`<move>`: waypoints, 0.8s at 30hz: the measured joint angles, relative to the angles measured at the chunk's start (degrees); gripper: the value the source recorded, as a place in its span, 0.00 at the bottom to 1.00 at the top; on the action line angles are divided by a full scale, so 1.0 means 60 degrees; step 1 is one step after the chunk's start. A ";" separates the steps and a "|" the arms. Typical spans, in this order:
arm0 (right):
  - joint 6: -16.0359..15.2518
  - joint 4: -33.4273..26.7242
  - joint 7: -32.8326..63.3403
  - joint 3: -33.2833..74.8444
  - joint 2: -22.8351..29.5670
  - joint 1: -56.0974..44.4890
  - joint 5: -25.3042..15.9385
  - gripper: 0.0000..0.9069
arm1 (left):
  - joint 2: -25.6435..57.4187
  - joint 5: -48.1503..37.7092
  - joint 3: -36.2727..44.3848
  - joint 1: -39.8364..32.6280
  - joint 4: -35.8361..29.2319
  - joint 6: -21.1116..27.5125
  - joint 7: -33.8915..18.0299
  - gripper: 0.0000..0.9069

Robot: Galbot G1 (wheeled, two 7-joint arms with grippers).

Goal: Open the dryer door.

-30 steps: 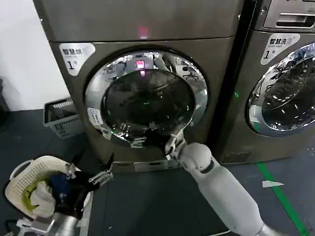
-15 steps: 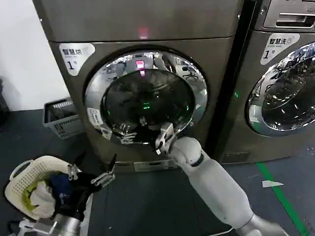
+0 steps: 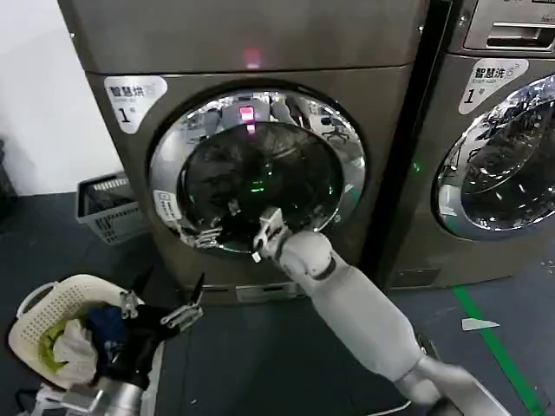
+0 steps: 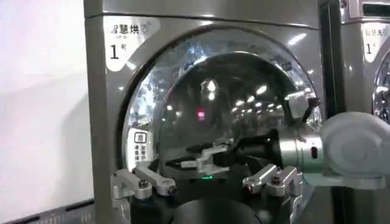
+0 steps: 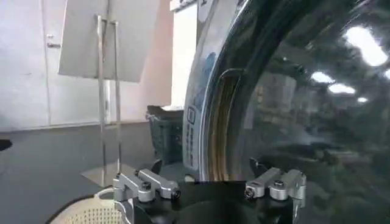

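The dryer door (image 3: 260, 165), chrome-rimmed with dark glass, looks flush with the machine front in the head view. My right gripper (image 3: 218, 224) is open, held close against the lower left of the glass near the rim; in the left wrist view the right gripper (image 4: 195, 161) shows in front of the door (image 4: 244, 79). In the right wrist view its fingers (image 5: 149, 184) straddle the chrome rim (image 5: 204, 122), with nothing held. My left gripper (image 3: 160, 303) hangs low at the front left, open and empty, well short of the door.
A second machine (image 3: 503, 165) with a similar porthole stands to the right. A grey crate (image 3: 108, 208) sits by the wall at the left. A white laundry basket (image 3: 39, 316) with clothes lies under the left arm. Green tape (image 3: 494, 347) marks the floor.
My right arm has swung left across the lower part of the door, from the bottom middle of the rim to the lower left of the glass. The left arm has barely moved.
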 joint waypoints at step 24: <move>0.0640 -0.1786 -0.0814 -0.0971 0.1216 0.0885 -0.0281 1.00 | -0.0049 0.0192 0.0023 0.0073 0.0073 -0.0198 -0.0014 1.00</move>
